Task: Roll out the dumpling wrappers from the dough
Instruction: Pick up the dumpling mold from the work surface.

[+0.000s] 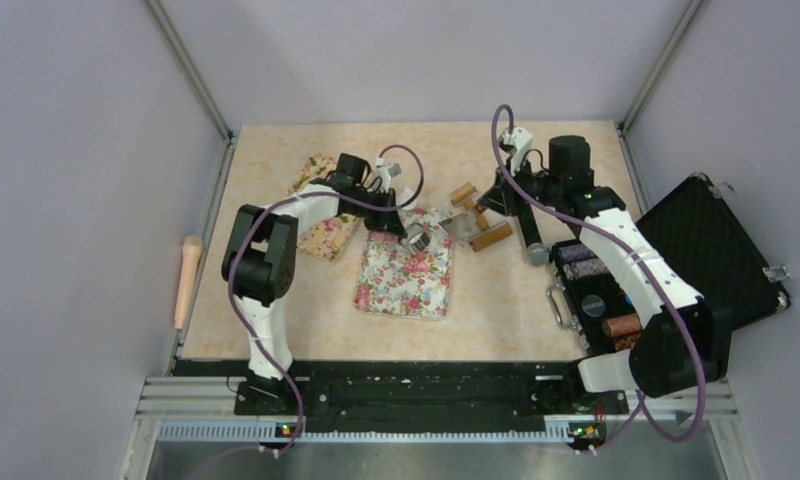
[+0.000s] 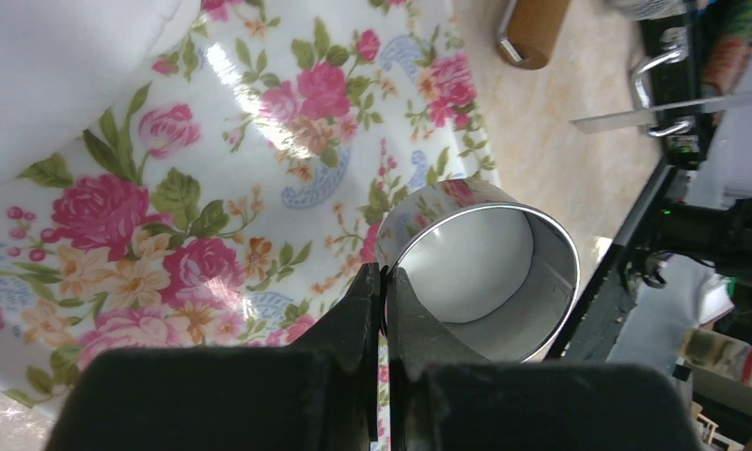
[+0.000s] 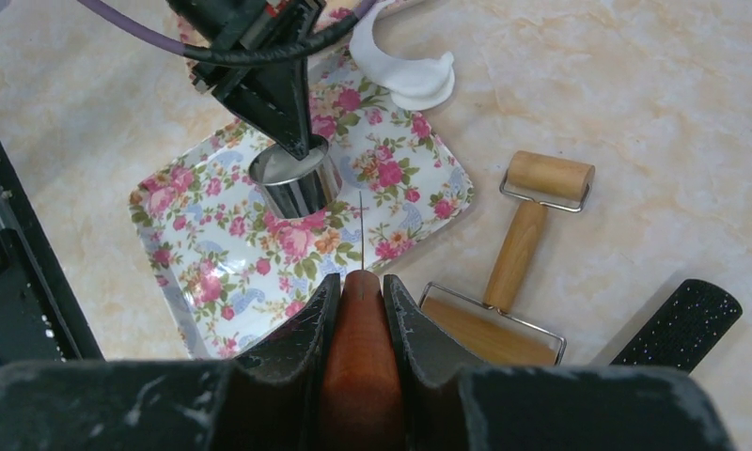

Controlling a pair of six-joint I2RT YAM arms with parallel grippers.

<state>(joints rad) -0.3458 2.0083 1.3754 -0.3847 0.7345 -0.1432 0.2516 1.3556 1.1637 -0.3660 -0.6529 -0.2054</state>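
At the far left of the top view a pale pin point(image 1: 188, 275) lies along the table's point(image 1: 536, 310) left rim. The left arm point(image 1: 276, 240) rises from its base at lower left and folds at the elbow. It reaches right across a second floral tray point(image 1: 321, 240) and tips its wrist down over the centre tray point(image 1: 401, 290). There the left gripper point(image 1: 413, 233) is pinched narrow on a metal ring point(image 1: 419, 243) near the tray's far edge.

Its wrist view tells us more. The fingers point(image 2: 353, 319) nip the ring's near wall, one outside and one inside, and the ring is held tilted above the tray. A white round floor fills the ring, and we take it for the wrapper point(image 2: 466, 272), which is too small to see from above.

Right of centre, a wooden roller point(image 1: 476, 215) lies between the tray and the right arm point(image 1: 616, 245). That arm comes up from lower right beside an open black case point(image 1: 716, 240) and turns left.

From above we cannot make out its fingers. The right wrist view shows the right gripper point(image 3: 361, 287) clamped on a brown handle point(image 3: 358, 376), from whose tip a flat blade, seen edge-on, points toward the tray. This view also shows a white crescent scrap point(image 3: 405, 70), just beside the tray's far corner at upper centre.
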